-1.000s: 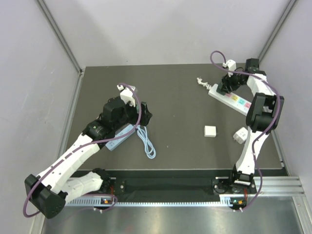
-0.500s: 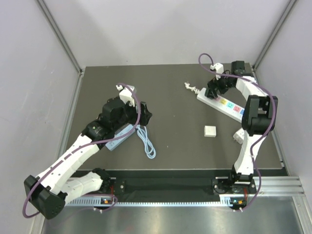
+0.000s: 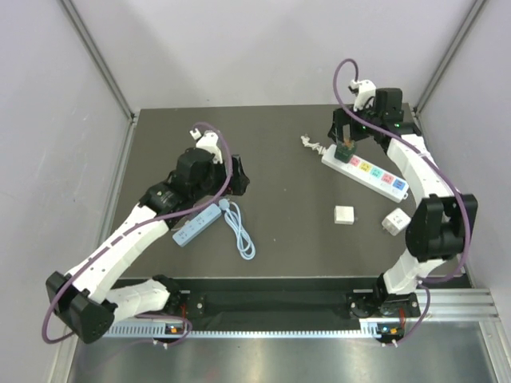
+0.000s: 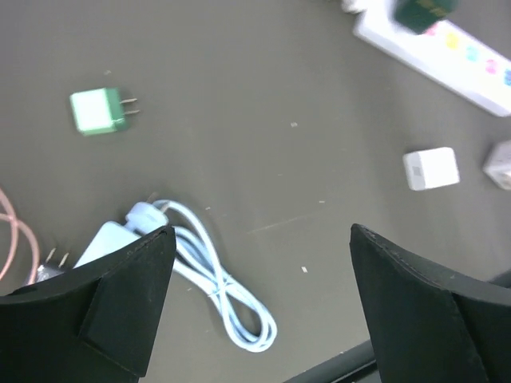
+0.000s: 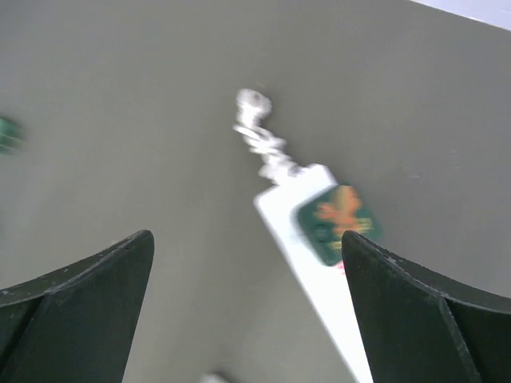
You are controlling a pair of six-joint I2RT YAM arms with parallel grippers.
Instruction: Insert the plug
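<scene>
A dark green plug (image 3: 346,150) stands in the end socket of the white power strip (image 3: 375,175), at the back right of the table. My right gripper (image 3: 346,132) hovers just above it, open, with nothing between its fingers. In the right wrist view the plug (image 5: 335,223) and strip (image 5: 307,247) show blurred beside the right finger, apart from the open gripper (image 5: 247,307). My left gripper (image 3: 233,182) is open over the left half of the table. From the left wrist the gripper (image 4: 263,307) spans the coiled light-blue cable, and the strip (image 4: 455,56) lies far off.
A light-blue power strip (image 3: 196,227) with a coiled cable (image 3: 239,233) lies below my left gripper. A light green adapter (image 4: 97,110) with prongs lies loose nearby. Two white adapters (image 3: 344,215) (image 3: 395,222) sit in front of the white strip. Its bundled cord (image 3: 311,144) trails off its left end.
My right gripper has opened and lifted off the green plug, which stays in the strip. The strip slid a little left. My left gripper has turned slightly in place.
</scene>
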